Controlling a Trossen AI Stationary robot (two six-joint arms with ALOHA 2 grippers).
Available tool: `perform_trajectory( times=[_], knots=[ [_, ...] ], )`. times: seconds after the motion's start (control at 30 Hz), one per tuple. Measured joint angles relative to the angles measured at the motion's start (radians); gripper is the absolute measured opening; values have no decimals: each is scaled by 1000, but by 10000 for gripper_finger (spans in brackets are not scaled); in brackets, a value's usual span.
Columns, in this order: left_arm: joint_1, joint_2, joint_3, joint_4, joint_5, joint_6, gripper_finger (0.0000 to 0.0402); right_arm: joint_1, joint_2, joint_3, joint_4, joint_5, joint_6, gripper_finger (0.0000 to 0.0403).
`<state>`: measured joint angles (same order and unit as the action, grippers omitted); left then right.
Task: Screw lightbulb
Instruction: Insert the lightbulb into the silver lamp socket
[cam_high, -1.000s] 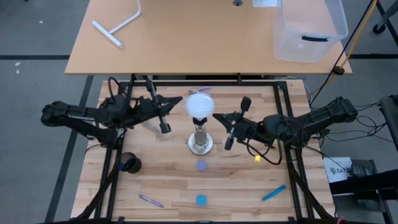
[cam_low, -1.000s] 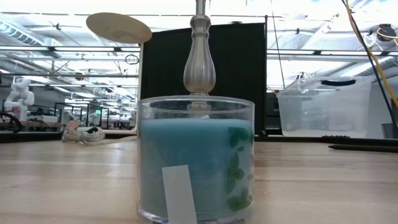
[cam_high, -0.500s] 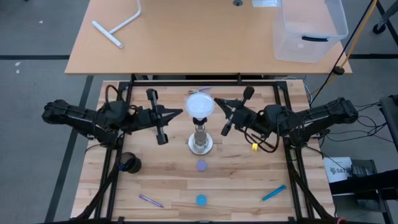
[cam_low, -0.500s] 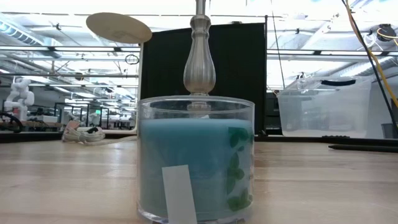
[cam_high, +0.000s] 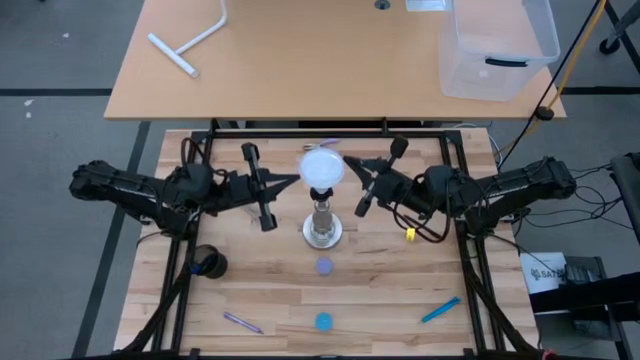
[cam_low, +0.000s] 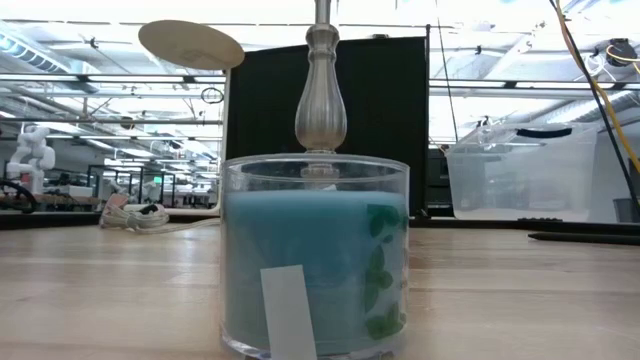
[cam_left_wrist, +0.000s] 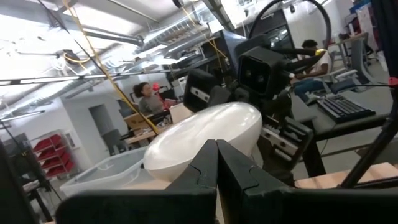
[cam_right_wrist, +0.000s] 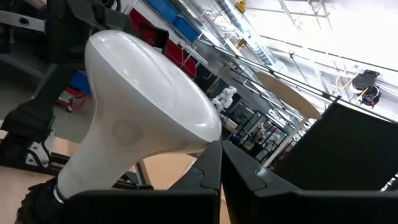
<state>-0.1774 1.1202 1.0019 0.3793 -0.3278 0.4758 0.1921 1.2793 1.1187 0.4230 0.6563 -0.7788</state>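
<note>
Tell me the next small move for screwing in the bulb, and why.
Probably keep both grippers shut and push their tips along opposite sides of the lightbulb. The bulb already sits on the socket stand, and both grippers flank it with fingers shut, holding nothing. The shut tips can turn it by rubbing in opposite directions.

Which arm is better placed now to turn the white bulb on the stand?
Probably neither: the right gripper, jaws shut, has its tip beside the white frosted globe lightbulb. The left gripper, also shut, sits just as close.
</note>
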Motion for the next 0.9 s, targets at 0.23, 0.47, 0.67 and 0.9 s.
perform_trajectory(
  times=[0.23,0.47,0.67,0.9],
  knots=[
    [13,0,0,-3,-26,-3,0,14,-1,0,-6,5,-3,0],
    [16,-1,0,-12,-42,-6,0,51,-2,0,-7,9,-17,0],
    [22,-1,0,-25,-89,-14,0,85,-2,0,-8,-14,-19,0],
    [63,1,0,-32,-91,-49,0,120,2,0,-36,-12,-8,0]
  ],
)
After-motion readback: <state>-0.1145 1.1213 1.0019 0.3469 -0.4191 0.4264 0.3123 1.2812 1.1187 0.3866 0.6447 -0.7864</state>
